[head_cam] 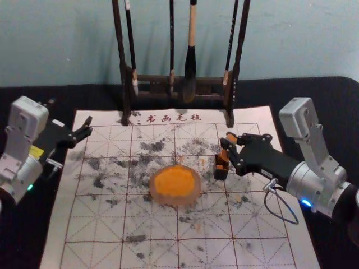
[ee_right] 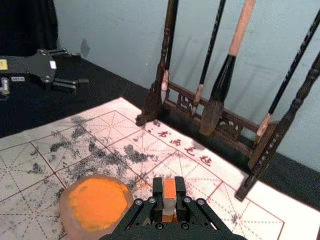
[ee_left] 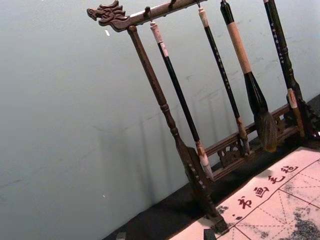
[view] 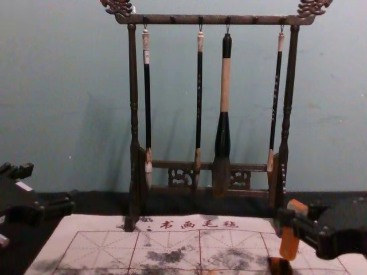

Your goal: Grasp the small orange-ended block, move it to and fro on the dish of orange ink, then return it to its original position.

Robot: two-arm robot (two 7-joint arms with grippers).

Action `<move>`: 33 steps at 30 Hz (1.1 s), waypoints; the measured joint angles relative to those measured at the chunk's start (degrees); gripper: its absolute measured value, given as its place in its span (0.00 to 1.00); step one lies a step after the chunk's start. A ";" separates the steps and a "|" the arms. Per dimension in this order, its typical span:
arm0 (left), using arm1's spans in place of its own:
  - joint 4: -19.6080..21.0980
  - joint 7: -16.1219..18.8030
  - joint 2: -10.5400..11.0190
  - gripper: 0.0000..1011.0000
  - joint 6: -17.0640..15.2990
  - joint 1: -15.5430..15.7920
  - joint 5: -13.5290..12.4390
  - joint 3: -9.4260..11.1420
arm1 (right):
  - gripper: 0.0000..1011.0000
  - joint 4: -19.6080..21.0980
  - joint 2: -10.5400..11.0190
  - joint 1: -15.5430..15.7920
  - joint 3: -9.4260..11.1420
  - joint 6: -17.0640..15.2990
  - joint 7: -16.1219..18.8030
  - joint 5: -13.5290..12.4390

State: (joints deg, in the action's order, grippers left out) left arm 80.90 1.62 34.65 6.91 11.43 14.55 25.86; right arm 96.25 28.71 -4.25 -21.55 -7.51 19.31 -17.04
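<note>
right gripper (head_cam: 230, 149): sat at about 2 o'clock from the dish, reaching in from the right, fingertips over the small dark box
right hand state: closed on the block, one finger pressed to each side
block (view: 289, 245): was upright with a slight tilt, orange at both ends, pale band between, lower end at the mouth of the box; could not tell if it was inside or just above
small dark box (head_cam: 221, 175): stood at about 2 o'clock from the dish, near it, not touching; some orange inside
dish (head_cam: 157, 195): lay on the mat, round, pale rim
orange ink (head_cam: 175, 181): covered most of the dish
left gripper (head_cam: 87, 127): was parked at about 10 o'clock from the dish, well apart
left hand state: open, nothing gripped
mat (head_cam: 205, 232): was white with a red grid, dark smudges, lettering at 12 o'clock
brush rack (view: 215, 19): stood at 12 o'clock from the dish
brushes (view: 147, 97): four hung from the rack, one much thicker
</note>
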 joint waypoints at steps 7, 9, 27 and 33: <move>0.00 0.00 0.00 0.99 0.00 0.00 0.00 0.00 | 0.11 -0.66 -1.21 0.13 0.99 -2.22 0.32 -0.16; 0.00 0.00 0.00 0.99 0.00 0.00 0.00 0.00 | 0.11 -0.90 -1.57 0.10 1.19 -2.78 0.59 -0.36; 0.00 0.00 0.00 0.99 0.00 0.00 0.00 0.00 | 0.11 -2.81 -3.08 -0.81 1.20 -3.90 1.11 0.22; 0.00 0.00 0.00 0.99 0.00 0.00 0.00 0.00 | 0.11 -3.45 -3.45 -0.96 1.04 -4.17 1.21 0.52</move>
State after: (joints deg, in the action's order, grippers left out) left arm 80.90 1.62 34.64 6.91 11.43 14.55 25.86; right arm 92.81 25.26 -5.21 -20.51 -11.68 20.52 -16.52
